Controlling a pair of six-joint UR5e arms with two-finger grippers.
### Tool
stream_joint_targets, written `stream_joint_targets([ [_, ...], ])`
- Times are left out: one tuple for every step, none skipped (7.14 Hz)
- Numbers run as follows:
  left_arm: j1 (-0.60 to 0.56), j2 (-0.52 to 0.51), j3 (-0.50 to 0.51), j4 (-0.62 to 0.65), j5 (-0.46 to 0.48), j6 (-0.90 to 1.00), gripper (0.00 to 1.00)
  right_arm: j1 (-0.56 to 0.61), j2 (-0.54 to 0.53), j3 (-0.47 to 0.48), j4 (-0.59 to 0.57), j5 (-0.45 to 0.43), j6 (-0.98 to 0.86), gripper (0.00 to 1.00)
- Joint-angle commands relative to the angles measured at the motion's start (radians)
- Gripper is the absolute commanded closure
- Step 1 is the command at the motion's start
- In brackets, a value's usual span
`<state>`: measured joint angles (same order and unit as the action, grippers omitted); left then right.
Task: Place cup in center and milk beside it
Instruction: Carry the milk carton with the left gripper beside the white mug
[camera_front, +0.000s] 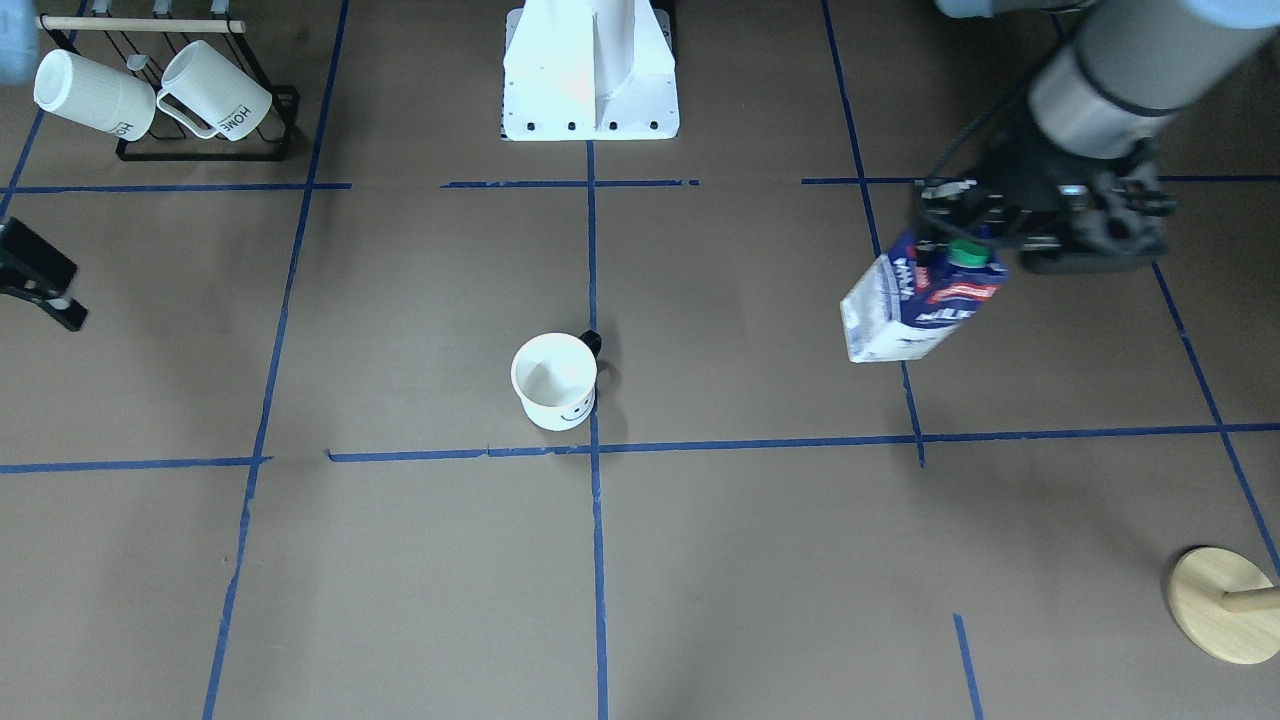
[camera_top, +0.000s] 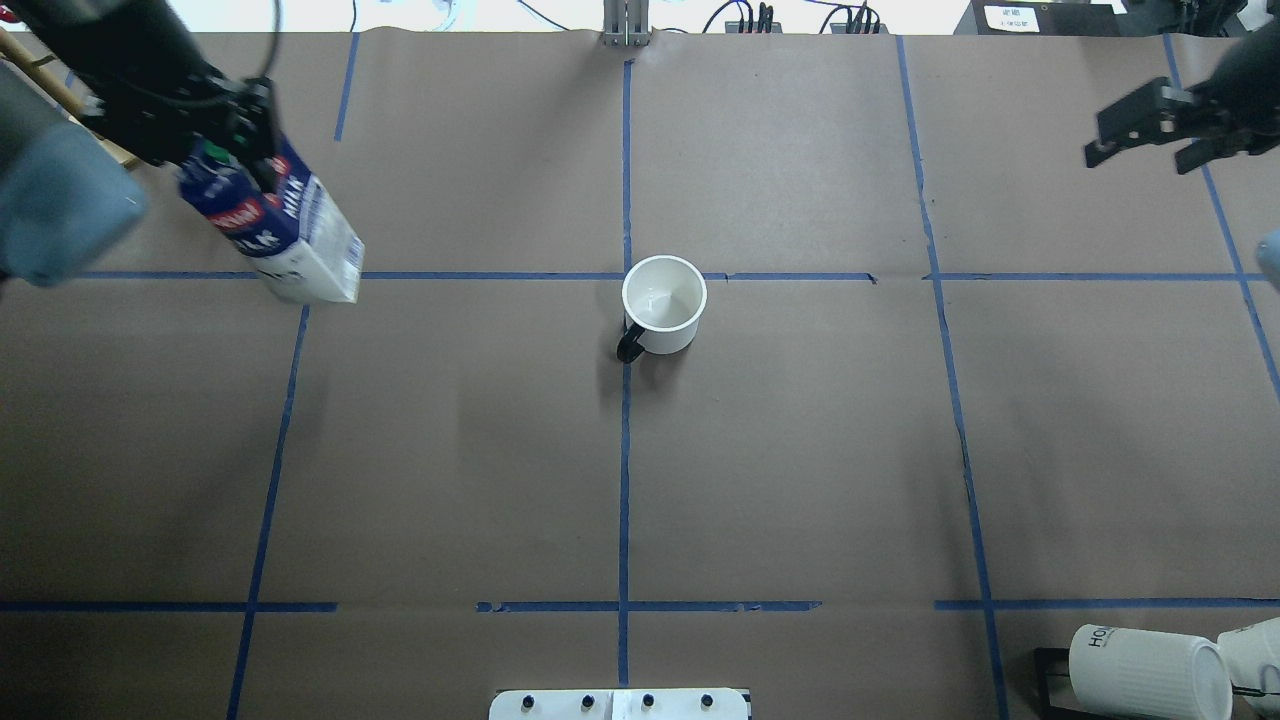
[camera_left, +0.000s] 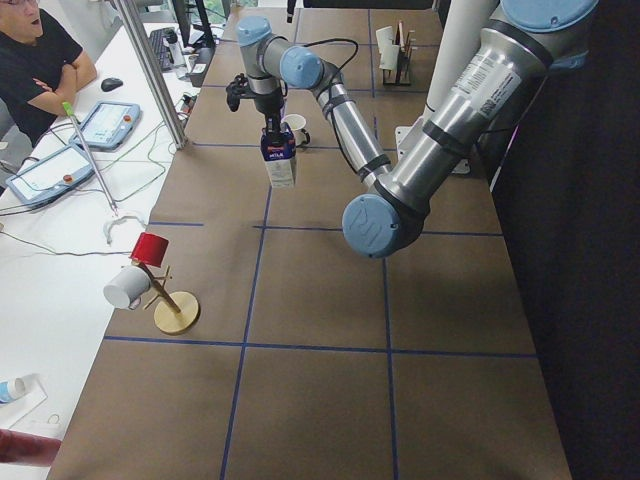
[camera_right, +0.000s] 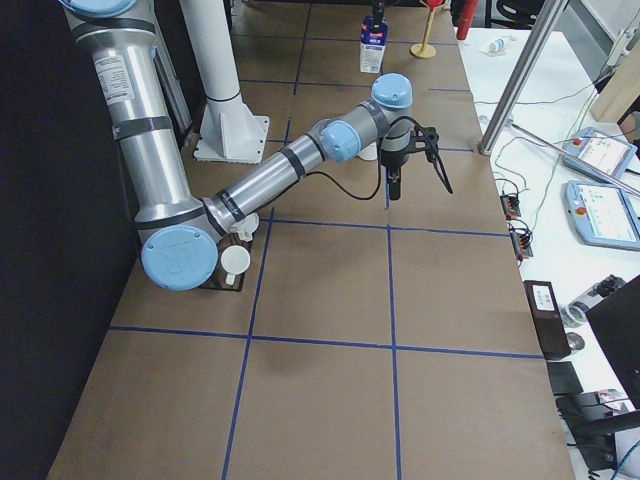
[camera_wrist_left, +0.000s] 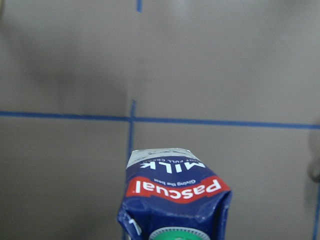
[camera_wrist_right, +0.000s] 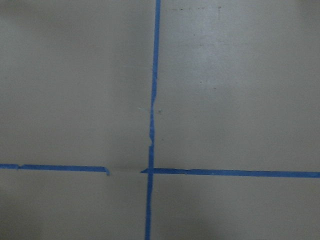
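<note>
Gripping item one, the left gripper (camera_top: 238, 148) is clenched on the gabled top of the Pascual milk carton (camera_top: 295, 238), its fingers either side of the green cap (camera_front: 967, 252). The carton hangs directly beneath that gripper, base toward the brown-paper table (camera_top: 800, 480); the base is clear of the paper. Item two, the smiley-face mug (camera_top: 663, 305), stands upright and alone at the crossing of blue tape lines, well apart from the left gripper on its inboard side, roughly between the two grippers, with its black handle turned toward the robot's base. The right gripper (camera_top: 1150, 135) is released with its jaws spread, grasping nothing, well apart from the mug. Sundries: two ribbed "HOME" mugs (camera_front: 95, 95) on a black wire rack (camera_front: 205, 150); a round wooden stand (camera_front: 1220, 605).
</note>
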<state>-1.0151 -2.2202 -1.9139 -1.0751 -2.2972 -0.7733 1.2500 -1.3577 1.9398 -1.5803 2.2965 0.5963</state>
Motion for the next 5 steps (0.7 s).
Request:
stream_joint_targets([
  [0.117,-0.071,0.130,-0.195,0.044,-0.195,0.96,0.067,-0.093,-0.008,0.002,0.017,-0.169,0.00],
  [0.162,-0.108,0.197,-0.253,0.083,-0.245,0.96,0.087,-0.124,-0.010,0.002,0.033,-0.202,0.00],
  [0.208,-0.136,0.246,-0.311,0.113,-0.295,0.96,0.126,-0.164,-0.013,0.003,0.052,-0.270,0.00],
  [0.226,-0.172,0.301,-0.356,0.123,-0.334,0.96,0.147,-0.188,-0.015,0.002,0.054,-0.339,0.00],
  [0.246,-0.189,0.318,-0.365,0.125,-0.352,0.96,0.152,-0.192,-0.024,0.003,0.054,-0.345,0.00],
])
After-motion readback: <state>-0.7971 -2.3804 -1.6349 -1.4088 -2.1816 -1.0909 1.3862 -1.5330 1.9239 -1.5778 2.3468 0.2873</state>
